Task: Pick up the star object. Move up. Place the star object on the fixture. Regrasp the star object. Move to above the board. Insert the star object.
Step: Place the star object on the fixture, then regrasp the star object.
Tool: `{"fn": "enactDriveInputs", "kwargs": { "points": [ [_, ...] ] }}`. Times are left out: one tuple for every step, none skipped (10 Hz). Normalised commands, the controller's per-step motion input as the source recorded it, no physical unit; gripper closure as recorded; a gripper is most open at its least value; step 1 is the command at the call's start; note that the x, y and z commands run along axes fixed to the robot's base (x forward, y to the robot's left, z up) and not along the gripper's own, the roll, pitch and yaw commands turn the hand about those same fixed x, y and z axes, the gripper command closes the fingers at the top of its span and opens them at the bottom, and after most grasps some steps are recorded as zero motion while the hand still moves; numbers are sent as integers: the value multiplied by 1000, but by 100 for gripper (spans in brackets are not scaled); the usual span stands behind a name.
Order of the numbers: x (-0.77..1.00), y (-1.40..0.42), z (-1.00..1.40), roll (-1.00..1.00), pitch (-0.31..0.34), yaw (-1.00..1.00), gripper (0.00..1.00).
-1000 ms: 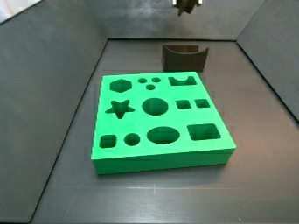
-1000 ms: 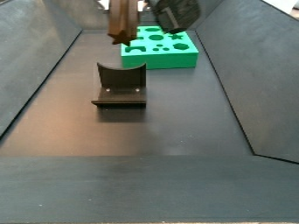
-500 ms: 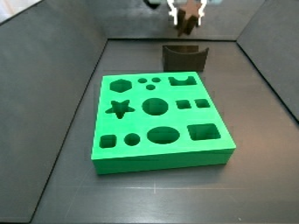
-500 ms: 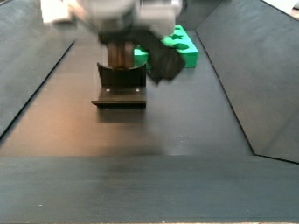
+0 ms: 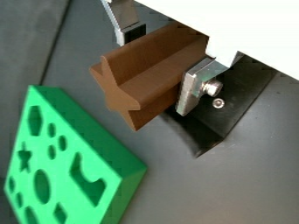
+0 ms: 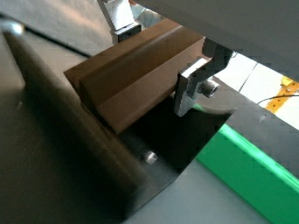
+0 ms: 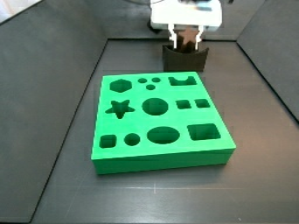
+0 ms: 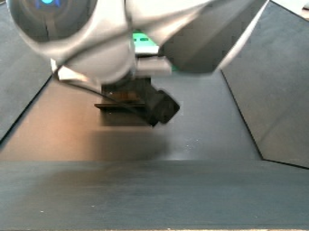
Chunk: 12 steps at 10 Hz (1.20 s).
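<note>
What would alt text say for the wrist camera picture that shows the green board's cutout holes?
The gripper holds a brown star-shaped block between its silver fingers, close over the dark fixture on the grey floor. Apart from them lies the green board with its cutout holes, including a star, circles and a hexagon.

White-cased hand (image 5: 156,54) — flat silver fingers (image 5: 194,84), bolted, dark-padded.

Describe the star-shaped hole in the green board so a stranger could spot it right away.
Start from the green board on the dark floor, in front of the fixture where the gripper hangs with the brown star object. In a side view the star hole lies midway along the board's left edge, the only pointed, five-armed cutout.
</note>
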Motion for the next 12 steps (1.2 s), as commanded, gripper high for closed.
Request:
{"fn": "enactDriveInputs", "kwargs": {
  "points": [
    [96, 65, -257, -127, -35, -148, 100],
    [59, 65, -206, -80, -56, -127, 100],
    [59, 58, -206, -81, -55, -108, 100],
    [60, 55, -205, -82, -55, -85, 100],
    [60, 52, -205, -83, -54, -68, 100],
    [0, -500, -167, 0, 0, 0, 100],
    [0, 0, 0, 0, 0, 0, 0],
    [0, 0, 1000, 38, 31, 26, 0],
    [-5, 0, 1000, 40, 35, 29, 0],
    [-25, 0, 1000, 49, 41, 26, 0],
    [-29, 0, 1000, 50, 44, 19, 0],
    [-35, 3, 1000, 47, 53, 10, 0]
  ]
}}
